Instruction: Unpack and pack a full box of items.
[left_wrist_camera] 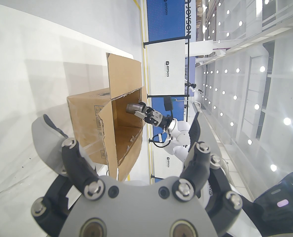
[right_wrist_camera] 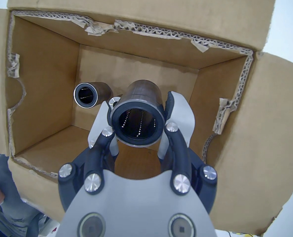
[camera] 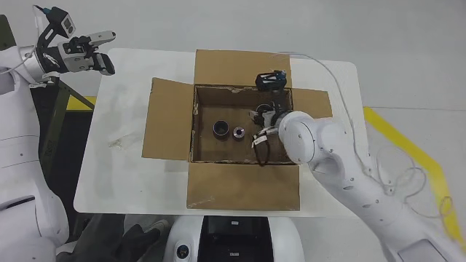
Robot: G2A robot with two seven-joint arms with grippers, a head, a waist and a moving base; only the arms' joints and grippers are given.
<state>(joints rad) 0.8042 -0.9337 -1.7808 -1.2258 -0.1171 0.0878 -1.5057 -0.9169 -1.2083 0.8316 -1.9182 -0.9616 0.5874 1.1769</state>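
An open cardboard box [camera: 218, 178] stands mid-table with its flaps folded out. My right gripper [camera: 263, 116] hangs over the box's right side, shut on a dark metal cylinder bearing [right_wrist_camera: 139, 114], which it holds above the box floor. A second cylinder bearing [right_wrist_camera: 86, 95] [camera: 220, 128] stands on the box floor beside a smaller metal part [camera: 238, 132]. My left gripper [camera: 95, 52] is open and holds nothing, raised beyond the table's far left corner. In the left wrist view its fingers [left_wrist_camera: 50, 127] spread wide, with the box [left_wrist_camera: 87, 114] and the held bearing [left_wrist_camera: 133, 108] beyond them.
The white table [camera: 120, 116] has bare surface left of the box and a narrower strip to its right [camera: 342, 80]. The box's torn inner rim [right_wrist_camera: 141, 31] and upright walls enclose the right gripper. A cable [camera: 328, 69] runs over the far right corner.
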